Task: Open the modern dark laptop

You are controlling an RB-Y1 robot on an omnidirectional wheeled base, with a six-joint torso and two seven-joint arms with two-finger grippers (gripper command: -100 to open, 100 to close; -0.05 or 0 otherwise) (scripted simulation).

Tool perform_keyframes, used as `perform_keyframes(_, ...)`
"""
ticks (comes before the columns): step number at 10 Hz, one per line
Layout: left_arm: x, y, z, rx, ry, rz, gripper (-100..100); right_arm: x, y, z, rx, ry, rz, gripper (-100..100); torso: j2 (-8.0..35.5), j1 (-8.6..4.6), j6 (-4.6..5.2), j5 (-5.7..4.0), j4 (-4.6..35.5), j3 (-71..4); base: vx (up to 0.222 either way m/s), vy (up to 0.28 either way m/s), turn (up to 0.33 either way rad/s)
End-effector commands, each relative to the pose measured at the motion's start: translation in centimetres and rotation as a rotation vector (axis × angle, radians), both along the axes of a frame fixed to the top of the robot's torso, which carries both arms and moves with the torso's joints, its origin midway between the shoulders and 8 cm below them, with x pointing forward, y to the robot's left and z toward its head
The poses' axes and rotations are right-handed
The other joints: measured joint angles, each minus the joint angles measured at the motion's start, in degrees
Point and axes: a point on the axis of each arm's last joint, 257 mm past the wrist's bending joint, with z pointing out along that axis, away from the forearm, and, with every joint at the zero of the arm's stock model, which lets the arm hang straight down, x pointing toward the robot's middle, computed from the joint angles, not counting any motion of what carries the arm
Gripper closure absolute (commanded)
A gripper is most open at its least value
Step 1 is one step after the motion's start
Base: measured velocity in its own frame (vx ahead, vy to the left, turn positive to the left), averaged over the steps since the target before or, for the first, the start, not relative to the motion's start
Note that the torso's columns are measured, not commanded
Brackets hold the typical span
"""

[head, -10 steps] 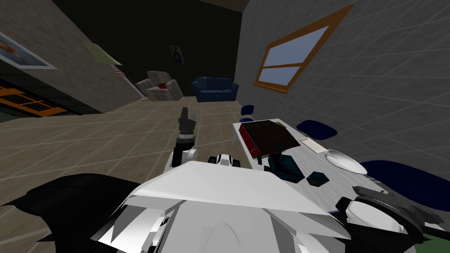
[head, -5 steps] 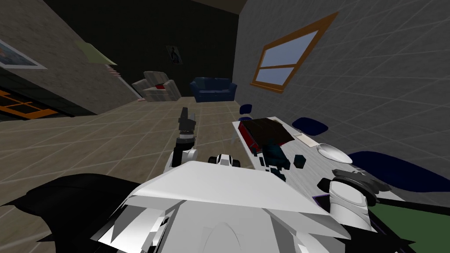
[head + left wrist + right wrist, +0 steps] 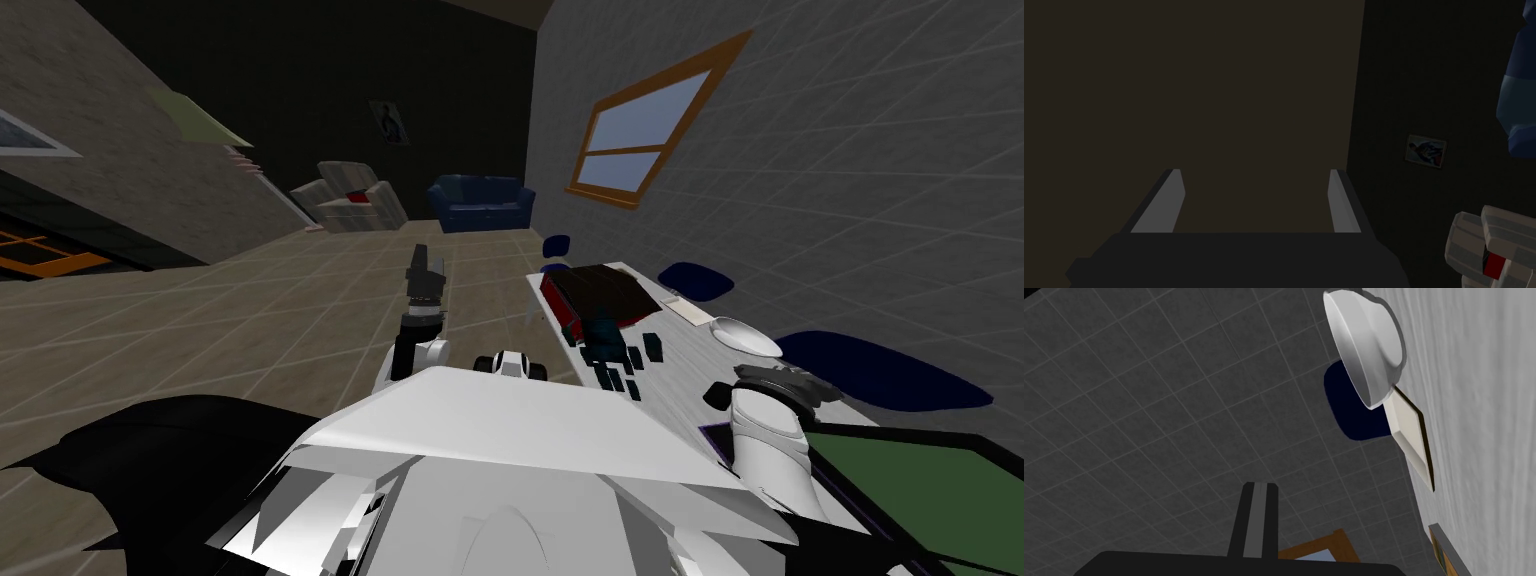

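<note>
Two arms, neither yet at the laptop point(image 3: 920, 490), which I take to be the flat, dark-rimmed slab with a green face lying at the desk's point(image 3: 680, 375) near right corner. The right pincer point(image 3: 1260, 485), fingers pressed together, points across the desk at the wall, with a white bowl point(image 3: 1369, 343) off to one side. The left pincer point(image 3: 1255, 172), fingers spread and empty, is held out over the floor. The step in hand looks like the approach. Next, the right pincer likely needs to reach the lid's free edge and lift.
</note>
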Motion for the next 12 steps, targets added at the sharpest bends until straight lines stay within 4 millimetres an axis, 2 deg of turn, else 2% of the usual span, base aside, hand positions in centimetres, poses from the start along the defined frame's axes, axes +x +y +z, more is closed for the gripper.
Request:
perform_keyframes(1,0.0,0.0,0.0,0.0,0.0,0.0,0,2.9,1.1,-1.1,0.033,-0.007,0.028,100,-0.15,-0.06,-0.02,-0.03,-0.03,-0.07,-0.031,-0.003,0.018)
perform_keyframes(2,0.0,0.0,0.0,0.0,0.0,0.0,0,2.8,1.1,-1.2,0.039,-0.015,0.027,100,-0.34,-0.14,0.02,-0.05,-0.1,-0.2,-0.005,-0.008,-0.004)
perform_keyframes(3,0.0,0.0,0.0,0.0,0.0,0.0,0,4.2,0.3,0.6,-0.003,0.0,0.011,100,-0.42,-0.15,0.02,-0.05,-0.12,-0.26,-0.069,0.002,-0.16)
perform_keyframes(6,0.0,0.0,0.0,0.0,0.0,0.0,0,7.1,1.9,-0.9,0.038,-0.004,0.039,100,-0.18,-0.01,-0.02,-0.02,-0.05,-0.1,-0.065,0.009,-0.024)
perform_keyframes(7,0.0,0.0,0.0,0.0,0.0,0.0,0,7.8,0.7,1.4,-0.01,0.012,0.005,100,-0.32,-0.04,0.01,-0.02,-0.09,-0.19,-0.102,0.015,-0.161)
perform_keyframes(8,0.0,0.0,0.0,0.0,0.0,0.0,0,8.6,0.7,1.8,0.002,-0.006,-0.004,100,-0.11,-0.07,0.08,-0.01,-0.05,-0.1,-0.112,0.015,-0.108)
perform_keyframes(9,0.0,0.0,0.0,0.0,0.0,0.0,0,9.0,1.0,0.7,0.035,-0.016,-0.005,100,-0.1,-0.07,0.0,-0.03,-0.03,-0.06,-0.057,0.008,0.012)
perform_keyframes(12,0.0,0.0,0.0,0.0,0.0,0.0,0,10.5,2.4,-0.4,0.031,0.025,0.037,100,-0.43,-0.1,0.01,-0.04,-0.13,-0.27,-0.002,0.001,0.006)
